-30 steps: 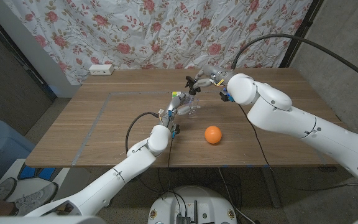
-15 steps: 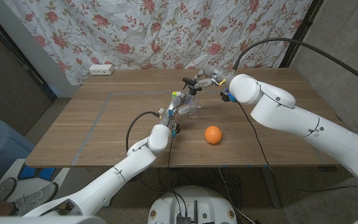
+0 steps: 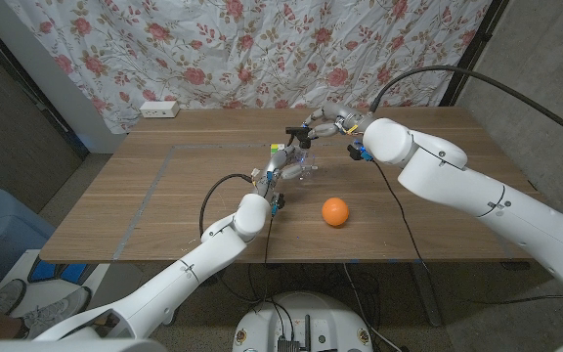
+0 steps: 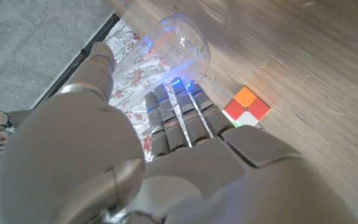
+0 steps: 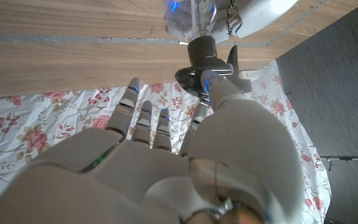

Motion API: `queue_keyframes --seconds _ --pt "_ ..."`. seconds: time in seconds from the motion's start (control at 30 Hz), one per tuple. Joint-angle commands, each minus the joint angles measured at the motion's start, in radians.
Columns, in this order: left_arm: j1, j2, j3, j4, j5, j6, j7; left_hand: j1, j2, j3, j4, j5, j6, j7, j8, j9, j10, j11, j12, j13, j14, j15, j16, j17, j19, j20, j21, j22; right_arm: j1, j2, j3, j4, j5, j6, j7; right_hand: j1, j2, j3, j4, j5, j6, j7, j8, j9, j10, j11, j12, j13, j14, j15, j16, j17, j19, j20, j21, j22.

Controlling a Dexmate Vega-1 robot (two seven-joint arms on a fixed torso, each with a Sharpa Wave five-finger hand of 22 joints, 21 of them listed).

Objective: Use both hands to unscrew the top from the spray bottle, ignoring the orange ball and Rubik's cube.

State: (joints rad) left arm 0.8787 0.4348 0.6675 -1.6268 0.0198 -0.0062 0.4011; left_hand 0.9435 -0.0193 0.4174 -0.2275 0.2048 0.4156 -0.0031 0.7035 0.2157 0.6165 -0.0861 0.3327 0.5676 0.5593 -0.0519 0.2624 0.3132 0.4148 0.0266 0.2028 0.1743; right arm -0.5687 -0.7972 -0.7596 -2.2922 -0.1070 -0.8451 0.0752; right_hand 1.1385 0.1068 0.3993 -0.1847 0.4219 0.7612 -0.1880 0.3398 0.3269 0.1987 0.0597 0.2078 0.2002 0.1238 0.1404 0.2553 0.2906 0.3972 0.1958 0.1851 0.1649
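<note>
A clear spray bottle (image 3: 304, 168) stands near the middle of the table, and my left hand (image 3: 278, 176) grips its body from the near side. In the left wrist view the fingers (image 4: 180, 118) wrap the clear bottle (image 4: 174, 46). Its black spray top (image 3: 298, 136) sits on the neck, pinched by my right hand (image 3: 326, 124), which reaches in from the far right. In the right wrist view the thumb (image 5: 221, 87) presses the black spray top (image 5: 204, 59) above the bottle (image 5: 191, 15).
An orange ball (image 3: 334, 211) lies on the table right of the bottle, toward the front. A Rubik's cube (image 3: 279, 150) sits just behind my left hand, seen again as the cube (image 4: 246, 107). A white power strip (image 3: 159, 109) lies at the far left edge.
My right hand has shifted slightly around the spray top, and its forearm has moved a little. My left hand keeps the bottle in place. The ball and the cube have not moved.
</note>
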Motion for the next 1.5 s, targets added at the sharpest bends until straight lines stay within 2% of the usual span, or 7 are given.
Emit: queue_keyframes --seconds 0.03,0.17,0.53,0.8,1.03,1.27,1.5 --pt "-0.007 -0.001 0.003 0.007 -0.005 -0.006 -0.008 -0.163 0.176 0.07 0.062 -0.003 0.055 0.014 0.0 0.002 0.023 -0.012 0.003 0.005 0.013 -0.053 0.001 0.003 0.005 0.002 0.002 0.004 -0.023 0.014 0.017 0.016 0.04 0.009 -0.062 0.024 0.001 0.008 0.0 0.006 0.018 -0.004 0.012 0.008 0.01 -0.012 0.006 0.003 0.002 -0.01 0.008 0.007 0.004 -0.012 0.007 0.003" --pt "-0.004 -0.002 0.002 0.004 -0.007 0.001 -0.004 -0.164 0.176 0.071 0.062 -0.003 0.057 0.015 0.0 0.002 0.024 -0.011 0.004 0.006 0.014 -0.053 0.0 0.003 0.005 0.002 0.001 0.004 -0.03 0.016 0.021 0.017 0.045 0.013 -0.082 0.051 -0.003 0.008 -0.002 0.005 0.067 -0.021 0.039 0.014 0.016 -0.035 0.005 0.003 0.0 -0.014 0.014 0.015 0.006 -0.019 0.007 0.004" --pt "-0.002 0.0 0.002 -0.001 -0.011 0.014 -0.005 -0.168 0.178 0.074 0.063 -0.003 0.061 0.016 0.001 0.002 0.026 -0.009 0.004 0.006 0.015 -0.053 0.0 0.003 0.005 0.002 0.002 0.005 -0.032 0.019 0.023 0.029 0.063 0.026 -0.105 0.091 -0.006 0.011 -0.004 0.004 0.116 -0.028 0.061 0.011 0.027 -0.044 0.006 0.004 0.001 -0.018 0.022 0.026 0.014 -0.032 0.009 0.004" --pt "-0.01 -0.004 0.004 0.011 -0.014 0.007 -0.007 -0.168 0.179 0.076 0.062 -0.003 0.065 0.017 0.001 0.001 0.03 -0.009 0.005 0.007 0.017 -0.052 0.0 0.003 0.005 0.003 0.001 0.005 -0.045 0.023 0.034 0.037 0.072 0.044 -0.134 0.132 -0.007 0.017 -0.006 0.004 0.144 -0.031 0.074 0.007 0.037 -0.06 0.008 0.004 0.001 -0.025 0.028 0.034 0.01 -0.034 0.008 0.005" --pt "-0.009 -0.002 0.0 0.011 -0.012 0.002 0.0 -0.169 0.179 0.077 0.061 -0.003 0.067 0.017 0.001 0.001 0.032 -0.008 0.006 0.007 0.017 -0.052 0.001 0.004 0.005 0.003 0.002 0.005 -0.042 0.018 0.037 0.047 0.078 0.073 -0.13 0.164 -0.012 0.019 -0.005 0.003 0.139 -0.032 0.07 0.001 0.027 -0.083 0.003 0.004 -0.012 -0.042 0.027 0.04 -0.009 -0.034 0.002 0.005" --pt "-0.002 0.0 -0.004 0.009 -0.011 -0.008 0.008 -0.169 0.178 0.078 0.06 -0.003 0.071 0.016 0.001 0.001 0.033 -0.007 0.005 0.008 0.018 -0.054 0.002 0.005 0.006 0.003 0.002 0.005 -0.045 0.014 0.042 0.048 0.079 0.1 -0.128 0.185 -0.019 0.013 0.001 -0.002 0.083 -0.032 0.042 -0.012 0.018 -0.086 -0.001 0.004 -0.028 -0.042 0.026 0.048 -0.025 -0.027 0.0 0.005" --pt "0.002 -0.003 -0.006 0.009 -0.012 -0.007 0.014 -0.17 0.179 0.079 0.06 -0.003 0.073 0.015 0.001 0.001 0.034 -0.007 0.006 0.008 0.019 -0.052 0.002 0.005 0.006 0.002 0.002 0.005 -0.037 0.01 0.041 0.042 0.072 0.087 -0.119 0.193 -0.02 0.008 0.004 -0.006 0.044 -0.032 0.019 -0.022 0.012 -0.085 -0.002 0.004 -0.034 -0.044 0.026 0.053 -0.033 -0.026 0.0 0.005"
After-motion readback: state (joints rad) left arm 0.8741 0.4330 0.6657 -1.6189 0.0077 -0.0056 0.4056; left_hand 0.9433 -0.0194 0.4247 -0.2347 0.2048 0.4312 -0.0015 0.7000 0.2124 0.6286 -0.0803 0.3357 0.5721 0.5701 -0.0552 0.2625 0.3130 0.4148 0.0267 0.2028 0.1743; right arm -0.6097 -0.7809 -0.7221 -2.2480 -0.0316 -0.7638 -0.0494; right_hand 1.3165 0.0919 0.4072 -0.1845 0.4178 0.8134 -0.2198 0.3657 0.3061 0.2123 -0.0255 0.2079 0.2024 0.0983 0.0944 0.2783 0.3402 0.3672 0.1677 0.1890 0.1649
